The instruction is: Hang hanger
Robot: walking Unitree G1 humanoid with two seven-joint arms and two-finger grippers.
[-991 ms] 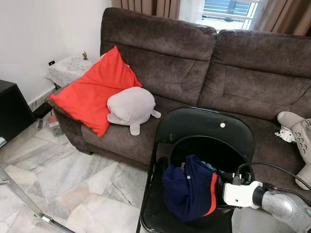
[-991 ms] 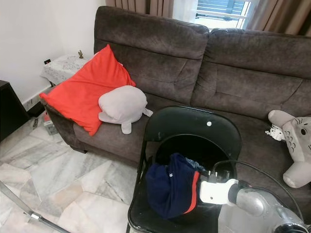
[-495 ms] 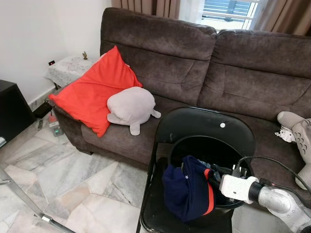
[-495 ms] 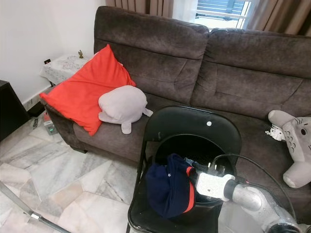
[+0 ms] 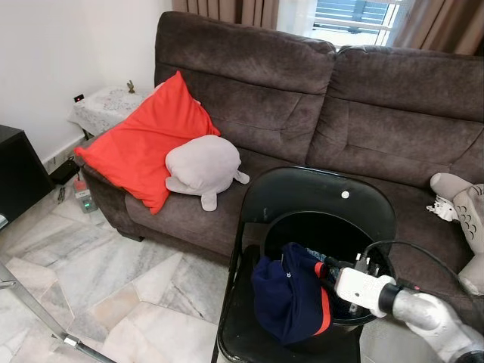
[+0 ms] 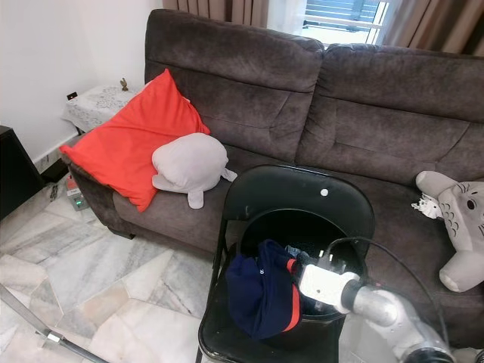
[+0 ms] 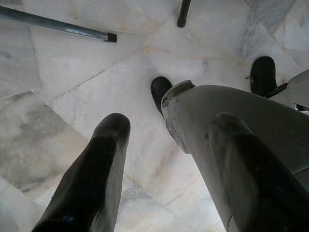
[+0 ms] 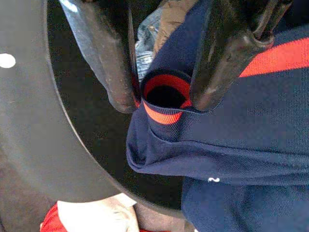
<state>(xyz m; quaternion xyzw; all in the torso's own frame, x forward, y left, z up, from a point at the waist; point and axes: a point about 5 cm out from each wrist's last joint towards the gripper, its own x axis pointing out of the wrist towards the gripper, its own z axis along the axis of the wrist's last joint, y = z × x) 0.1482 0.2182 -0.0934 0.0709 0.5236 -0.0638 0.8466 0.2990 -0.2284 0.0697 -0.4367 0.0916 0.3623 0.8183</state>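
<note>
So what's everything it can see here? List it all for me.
Brown fabric sofa: one, against the window wall.
Red square cushion: one, sofa's left end.
Grey plush toy: one, beside the cushion.
Second grey plush: one, sofa's right end.
Black folding chair: one, before the sofa.
Black tub: one, on the chair.
Navy garment with red trim: one, draped over the tub's rim.
Right pincer: around the garment's red-edged fold.
Left pincer: open, above the marble floor.
</note>
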